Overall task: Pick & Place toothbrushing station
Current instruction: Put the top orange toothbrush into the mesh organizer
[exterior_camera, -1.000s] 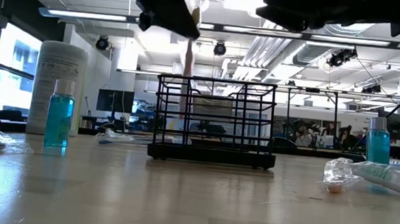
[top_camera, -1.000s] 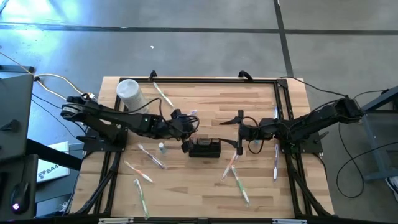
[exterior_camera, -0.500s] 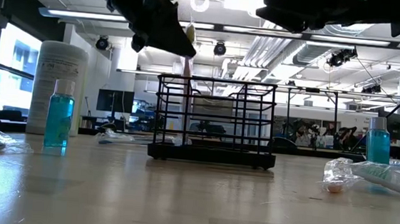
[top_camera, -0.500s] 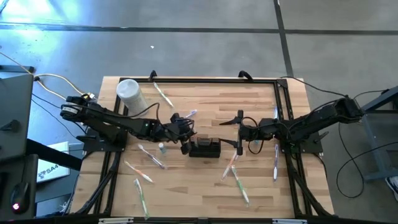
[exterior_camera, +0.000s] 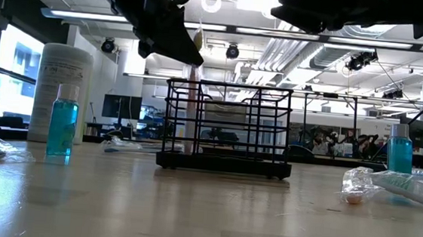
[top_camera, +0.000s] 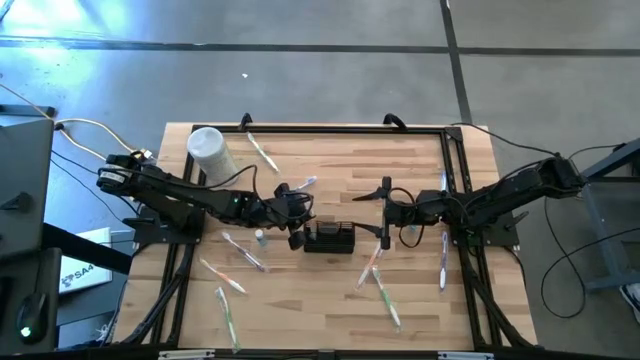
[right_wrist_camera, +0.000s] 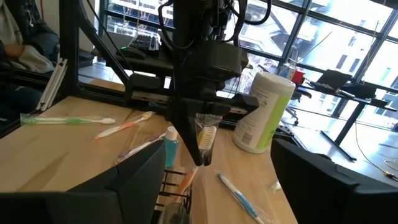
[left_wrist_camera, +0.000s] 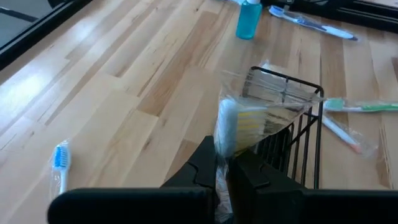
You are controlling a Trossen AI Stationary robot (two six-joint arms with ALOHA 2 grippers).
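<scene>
**Tabletop and room, toothbrush station at centre**

Surface: pale butcher-block table [top_camera: 300, 300] with a black frame along its edges. Nearest the low camera, at right, a crumpled clear wrapper holding a toothbrush [exterior_camera: 395, 186]; at far left, another wrapped item, contents unclear.

Wrapped toothbrushes [top_camera: 385, 290] lie scattered on the near half of the table and toward the far left corner.

Toothbrushing station [top_camera: 329, 238]: black wire rack with slotted top, upright at table centre.

Left gripper [top_camera: 295, 226]: just above the station's left end, fingers clamped on a wrapped yellow toothbrush [left_wrist_camera: 239, 124] that stands bristles-up, its lower part inside the end slot.

Right gripper [top_camera: 385, 212]: hanging just to the right of the station, apart from it, fingers spread wide, nothing between them.

Small blue bottle [exterior_camera: 62, 127]: upright, left of the station. A second blue bottle [exterior_camera: 399, 152] stands at right.

White cylindrical container [top_camera: 209, 150]: upright near the far left corner.

Room beyond: grey polished floor, open ceiling with strip lights and ducting, desks with monitors, large windows. A seated person's sleeve [right_wrist_camera: 25, 46] shows at the edge of the right wrist view.
</scene>
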